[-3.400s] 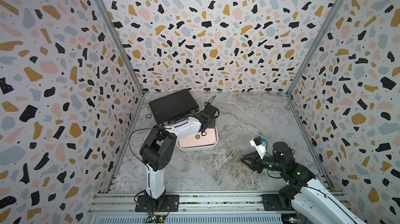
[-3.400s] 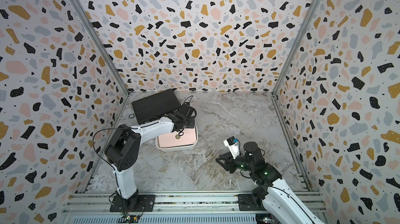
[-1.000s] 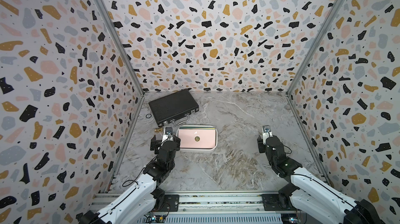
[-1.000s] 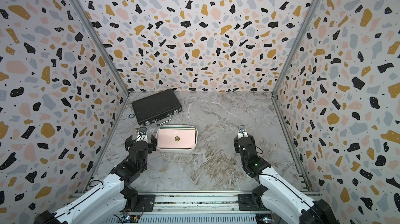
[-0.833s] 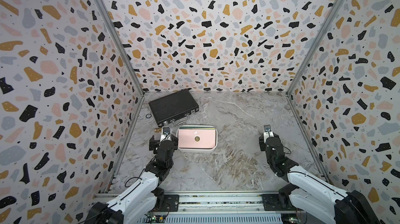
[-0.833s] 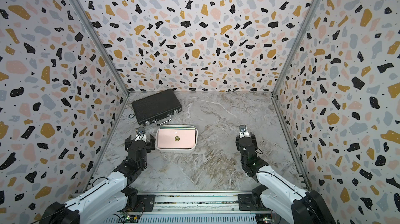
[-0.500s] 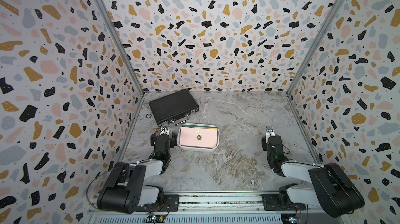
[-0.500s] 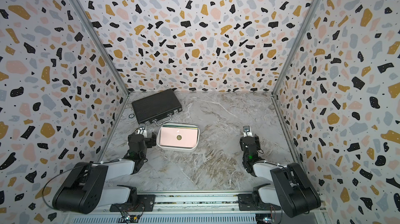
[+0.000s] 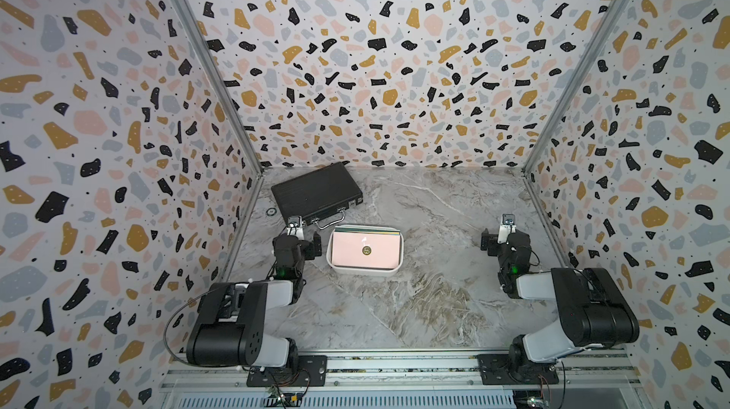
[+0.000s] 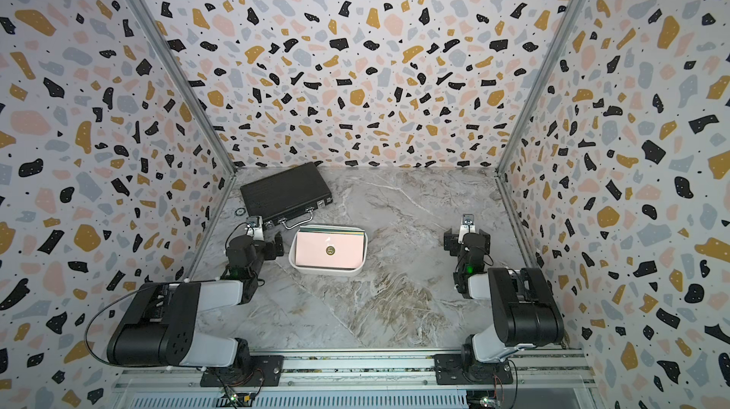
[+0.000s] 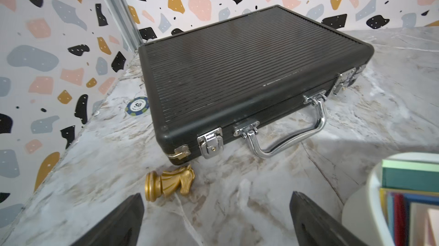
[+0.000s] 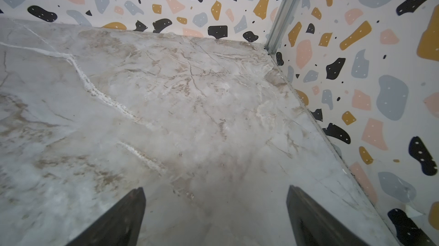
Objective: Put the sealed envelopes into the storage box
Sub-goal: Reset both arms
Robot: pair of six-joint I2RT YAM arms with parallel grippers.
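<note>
One storage box (image 9: 363, 273) lies beside the left claw (image 11: 216, 199).

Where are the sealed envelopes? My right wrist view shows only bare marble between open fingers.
Observer: The sealed envelopes are stacked in the storage box, with a pink envelope on top.
Operator: What else is near it?
Observer: A black briefcase lies closed behind the box, toward the back wall.
Operator: Anything loose on the table?
Observer: A gold chess knight lies on its side by the briefcase's near corner, seen in the left wrist view.
</note>
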